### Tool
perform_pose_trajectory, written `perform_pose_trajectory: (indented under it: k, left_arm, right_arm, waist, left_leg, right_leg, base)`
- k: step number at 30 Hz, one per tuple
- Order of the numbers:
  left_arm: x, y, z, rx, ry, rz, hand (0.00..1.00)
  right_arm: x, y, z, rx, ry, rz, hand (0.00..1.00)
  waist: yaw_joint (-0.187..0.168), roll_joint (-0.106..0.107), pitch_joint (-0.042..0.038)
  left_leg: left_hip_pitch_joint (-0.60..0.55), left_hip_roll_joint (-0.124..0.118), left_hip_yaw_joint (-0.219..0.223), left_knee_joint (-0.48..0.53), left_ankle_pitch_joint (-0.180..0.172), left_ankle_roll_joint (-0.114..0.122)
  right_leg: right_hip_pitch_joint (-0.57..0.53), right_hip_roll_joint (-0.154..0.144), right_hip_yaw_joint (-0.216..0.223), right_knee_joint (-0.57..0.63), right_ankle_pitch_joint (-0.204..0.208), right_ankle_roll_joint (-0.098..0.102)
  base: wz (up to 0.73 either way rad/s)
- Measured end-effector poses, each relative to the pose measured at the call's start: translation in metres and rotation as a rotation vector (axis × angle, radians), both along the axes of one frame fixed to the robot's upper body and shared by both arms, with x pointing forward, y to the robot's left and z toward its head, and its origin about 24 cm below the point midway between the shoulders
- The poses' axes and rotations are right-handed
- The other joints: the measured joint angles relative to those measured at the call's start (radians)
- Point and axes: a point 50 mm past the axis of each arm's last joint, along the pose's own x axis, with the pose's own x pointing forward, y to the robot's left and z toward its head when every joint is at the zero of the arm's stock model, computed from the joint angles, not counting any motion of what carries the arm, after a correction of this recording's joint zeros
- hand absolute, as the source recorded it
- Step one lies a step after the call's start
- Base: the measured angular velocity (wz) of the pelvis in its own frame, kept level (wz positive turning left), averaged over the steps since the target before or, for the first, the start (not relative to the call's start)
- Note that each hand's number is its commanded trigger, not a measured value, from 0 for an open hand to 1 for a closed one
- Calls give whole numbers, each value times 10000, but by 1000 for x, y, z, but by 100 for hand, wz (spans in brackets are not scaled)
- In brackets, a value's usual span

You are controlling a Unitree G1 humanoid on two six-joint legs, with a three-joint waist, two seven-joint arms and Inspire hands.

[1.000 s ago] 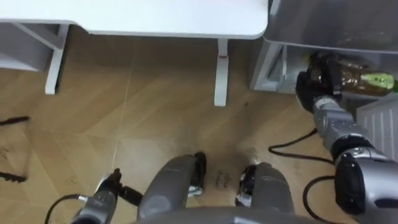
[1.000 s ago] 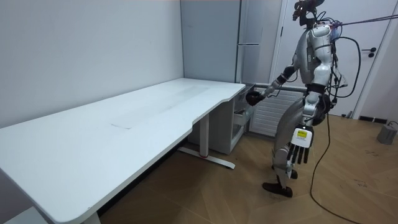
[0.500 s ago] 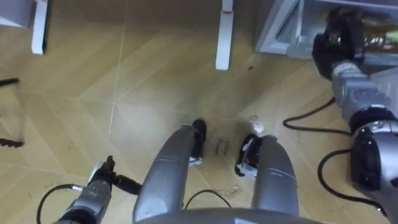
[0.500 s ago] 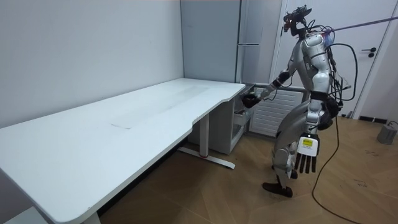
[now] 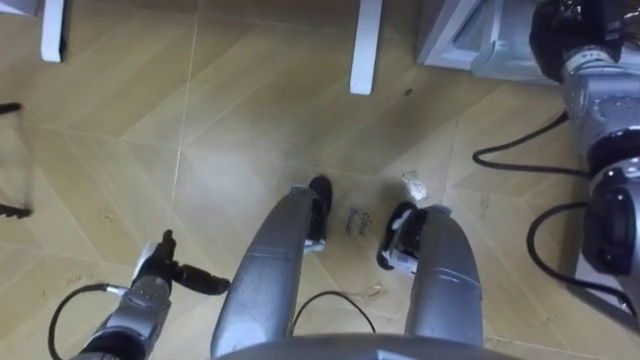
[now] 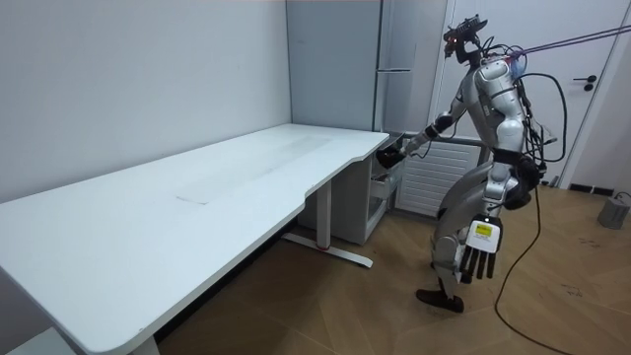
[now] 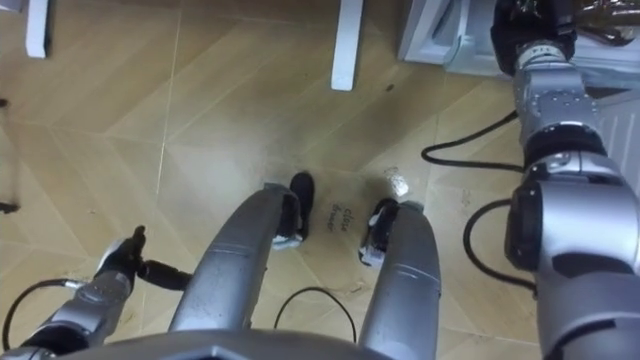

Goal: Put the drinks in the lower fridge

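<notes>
Ahead, the right hand (image 7: 535, 25) is shut beside a bottle (image 7: 610, 8), a desk leg (image 7: 347, 40) off to its left. The left hand (image 6: 480, 247) hangs low, fingers straight.

- A bare, office-like room: a long white desk (image 6: 227, 187) set along plain grey walls (image 6: 118, 79).
- Past the desk's far end, a tall fridge (image 6: 399, 39) (two doors).
- Beneath the desk, wood parquet floor (image 6: 552, 316).

Soft, even indoor light fills the room. The wooden floor (image 5: 240, 150) carries a pale sheen, and a faint shadow lies beneath the white desk (image 6: 197, 207).
</notes>
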Motion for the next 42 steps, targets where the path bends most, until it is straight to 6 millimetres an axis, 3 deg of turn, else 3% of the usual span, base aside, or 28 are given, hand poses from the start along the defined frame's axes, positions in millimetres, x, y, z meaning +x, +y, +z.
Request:
perform_pose_trajectory:
  k: [19, 27, 42]
  left_arm:
    - [-16, -5, -6, -401, 229, 406, 0]
    - [-16, -8, -6, -455, 201, 240, 0]
    - [-15, -7, -5, -251, 127, 333, 0]
  right_arm:
    - [-4, 0, -8, -146, 769, 3, 0]
    - [-5, -1, -10, -200, 926, -4, 0]
    - [-8, -3, -15, -300, 1153, 2, 0]
  waist:
    - [6, -31, 9]
    - [11, -58, 10]
    - [87, -57, 12]
  left_leg:
    - [215, 30, 36, -46, -2, 8]
    - [348, 184, 109, -209, -3, 25]
    - [890, 189, 222, -777, 66, 83]
  right_leg:
    - [204, 27, -28, -92, 12, -6]
    - [348, 111, -50, -407, 142, 3]
    - [829, 196, -32, -983, 315, 77]
  base:
    - [0]
    - [-5]
    - [-2]
